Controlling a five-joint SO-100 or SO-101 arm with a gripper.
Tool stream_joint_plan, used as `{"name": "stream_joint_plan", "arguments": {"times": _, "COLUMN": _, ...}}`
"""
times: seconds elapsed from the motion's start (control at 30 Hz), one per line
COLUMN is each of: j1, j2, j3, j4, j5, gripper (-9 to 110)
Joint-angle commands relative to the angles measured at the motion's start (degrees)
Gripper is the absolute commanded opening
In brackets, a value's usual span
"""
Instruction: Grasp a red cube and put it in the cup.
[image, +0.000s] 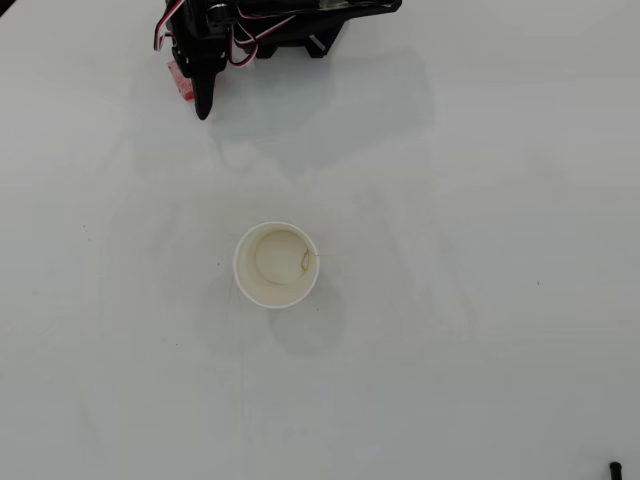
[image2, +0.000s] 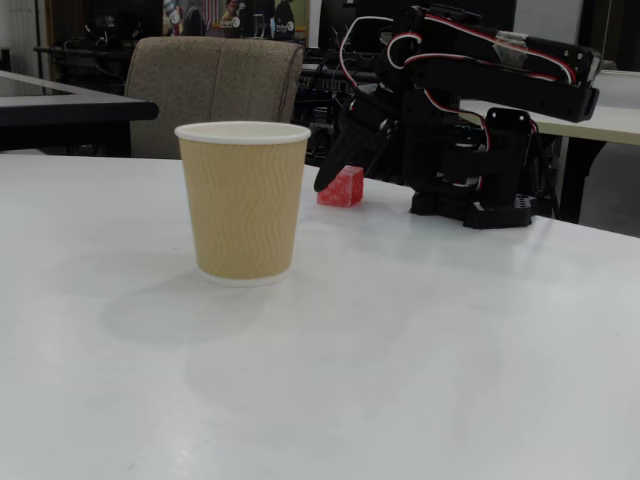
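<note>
The red cube (image: 178, 82) lies on the white table at the far left, partly under the arm in the overhead view. In the fixed view it (image2: 342, 187) rests on the table behind the cup. My black gripper (image: 203, 108) shows as a single tapered tip with its jaws together, right beside the cube and not around it. It also shows in the fixed view (image2: 322, 183), low over the table, just left of the cube. The cup (image: 276, 265) stands upright and empty in the middle of the table. Its outside is tan and ribbed in the fixed view (image2: 243, 200).
The arm's black base (image2: 480, 200) stands at the table's far edge. A grey chair (image2: 215, 80) and dark desks stand behind the table. A small black object (image: 614, 468) sits at the bottom right corner in the overhead view.
</note>
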Motion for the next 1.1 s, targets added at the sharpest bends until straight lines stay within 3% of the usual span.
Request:
{"name": "stream_joint_plan", "arguments": {"times": 0.0, "j1": 0.18, "j2": 0.35, "j3": 4.31, "j4": 0.09, "j5": -0.35, "gripper": 41}}
{"name": "stream_joint_plan", "arguments": {"times": 0.07, "j1": 0.00, "j2": 0.35, "j3": 4.31, "j4": -0.26, "j5": -0.35, "gripper": 36}}
{"name": "stream_joint_plan", "arguments": {"times": 0.2, "j1": 0.00, "j2": 0.35, "j3": 4.31, "j4": -0.88, "j5": -0.35, "gripper": 14}}
{"name": "stream_joint_plan", "arguments": {"times": 0.3, "j1": 0.00, "j2": 0.35, "j3": 4.31, "j4": -1.32, "j5": -0.35, "gripper": 8}}
{"name": "stream_joint_plan", "arguments": {"times": 0.67, "j1": -7.82, "j2": 0.35, "j3": 4.31, "j4": -11.60, "j5": 0.44, "gripper": 5}}
{"name": "stream_joint_plan", "arguments": {"times": 1.07, "j1": -31.29, "j2": 0.35, "j3": 4.31, "j4": -41.22, "j5": 3.52, "gripper": 5}}
